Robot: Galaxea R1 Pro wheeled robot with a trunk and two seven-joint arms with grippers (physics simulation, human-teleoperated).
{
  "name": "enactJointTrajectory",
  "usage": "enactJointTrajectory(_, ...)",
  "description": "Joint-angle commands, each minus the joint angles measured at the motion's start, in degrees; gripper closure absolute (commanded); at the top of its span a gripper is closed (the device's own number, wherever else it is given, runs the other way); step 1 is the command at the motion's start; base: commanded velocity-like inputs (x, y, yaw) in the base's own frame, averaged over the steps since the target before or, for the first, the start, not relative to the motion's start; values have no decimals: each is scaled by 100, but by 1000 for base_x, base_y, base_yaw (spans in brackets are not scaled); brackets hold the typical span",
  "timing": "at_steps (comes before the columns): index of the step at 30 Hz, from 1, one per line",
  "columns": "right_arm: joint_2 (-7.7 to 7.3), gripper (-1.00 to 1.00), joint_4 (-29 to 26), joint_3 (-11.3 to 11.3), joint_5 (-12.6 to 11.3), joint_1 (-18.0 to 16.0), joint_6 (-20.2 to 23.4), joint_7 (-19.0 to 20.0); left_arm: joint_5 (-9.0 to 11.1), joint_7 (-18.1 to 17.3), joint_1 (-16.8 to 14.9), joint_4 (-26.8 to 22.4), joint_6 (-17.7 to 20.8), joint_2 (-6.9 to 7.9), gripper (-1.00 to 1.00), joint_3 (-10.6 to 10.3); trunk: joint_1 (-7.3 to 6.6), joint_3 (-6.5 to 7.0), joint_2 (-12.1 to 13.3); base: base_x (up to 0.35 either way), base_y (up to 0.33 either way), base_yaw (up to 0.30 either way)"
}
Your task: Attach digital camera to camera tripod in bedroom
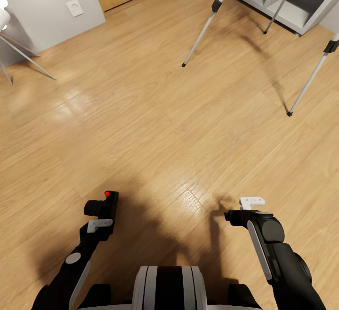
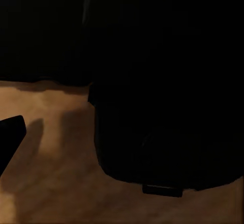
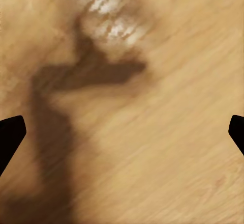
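Camera (image 1: 106,202) at 7 o'clock in the head view, clamped in the left gripper (image 1: 100,212), red button up; in the left wrist view it's a dark block (image 2: 168,107) against the lens, detail unreadable. Tripod (image 1: 214,6) legs stand at 12 to 2 o'clock on the wood floor (image 1: 141,126), well apart from the camera, one leg by the grey shelf (image 1: 301,18). Right gripper (image 1: 235,216) at 5 o'clock, empty, fingertips (image 3: 10,132) wide apart over floor. Chair legs (image 1: 23,60) at 10 o'clock.
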Motion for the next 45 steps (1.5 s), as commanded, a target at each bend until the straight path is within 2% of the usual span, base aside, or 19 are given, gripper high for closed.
enactJointTrajectory(1, -2, -100, -4, 6, 3, -2, 25, -12, -30, -15, -28, 3, -17, -18, -100, 9, -1, -3, -1, 0, 0, 0)
enactJointTrajectory(4, -2, -100, -4, 4, 5, -2, 25, -12, -35, -17, -51, -2, -17, -43, -100, 8, -1, -3, -1, 0, 0, 0)
enactJointTrajectory(5, -2, -100, -4, 6, 7, -2, 25, -12, -38, -19, -67, -8, -19, -105, 100, 7, -1, -3, -1, 0, 0, 0)
enactJointTrajectory(24, 4, -100, -4, 9, 0, -2, 25, -12, -24, -24, -92, -67, -26, -175, 100, -5, -1, -3, -1, 0, 0, 0)
enactJointTrajectory(29, 4, -100, 0, 9, 0, -2, 25, -12, -22, -24, -89, -499, -18, -184, 100, -11, -1, -3, -1, 0, 0, 0)
enactJointTrajectory(30, -1, -100, 2, 7, 9, -2, 25, -12, -14, -4, -75, -3325, 2047, -483, 100, -1156, -1, -3, -1, 0, 0, 0)
enactJointTrajectory(32, -2, -100, 1, 7, 9, -2, 25, -12, -12, -5, -75, -3412, 2300, -528, 100, -1273, -1, -3, -1, 0, 0, 0)
enactJointTrajectory(33, -2, -100, -1, 7, 9, -2, 25, -12, -12, -5, -75, -3473, 2521, -615, 100, -1372, -1, -3, -1, 0, 0, 0)
enactJointTrajectory(36, -2, -100, -1, 8, 9, -2, 25, -12, -16, 12, -75, -3526, 2790, -829, 100, -1463, -1, -3, -1, 0, 0, 0)
enactJointTrajectory(37, -2, -100, 1, 8, 9, -2, 25, -12, -18, 51, -75, -3546, 2927, -974, 100, -1499, -1, -3, -1, 0, 0, 0)
enactJointTrajectory(38, -2, -100, 2, 8, 9, -2, 25, -12, -19, 81, -75, -3553, 2979, -1033, 100, -1512, -1, -3, -1, 0, 0, 0)
enactJointTrajectory(39, -2, -100, 3, 8, 9, -2, 25, -12, -17, 122, -75, -3558, 3022, -1083, 100, -1526, -1, -3, -1, 0, 0, 0)
enactJointTrajectory(40, -2, -100, 2, 9, 9, -2, 25, -12, -15, 317, -75, -3570, 3108, -1185, 100, -1584, -1, -3, -1, 0, 0, 0)
enactJointTrajectory(44, -2, -100, -2, 9, 9, -2, 25, -12, -14, 685, -75, -3577, 3152, -1267, 100, -1825, -1, -3, -1, 0, 0, 0)
enactJointTrajectory(45, -2, -100, -3, 9, 9, -2, 25, -12, -13, 846, -75, -3579, 3147, -1281, 100, -1994, -1, -3, -1, 0, 0, 0)
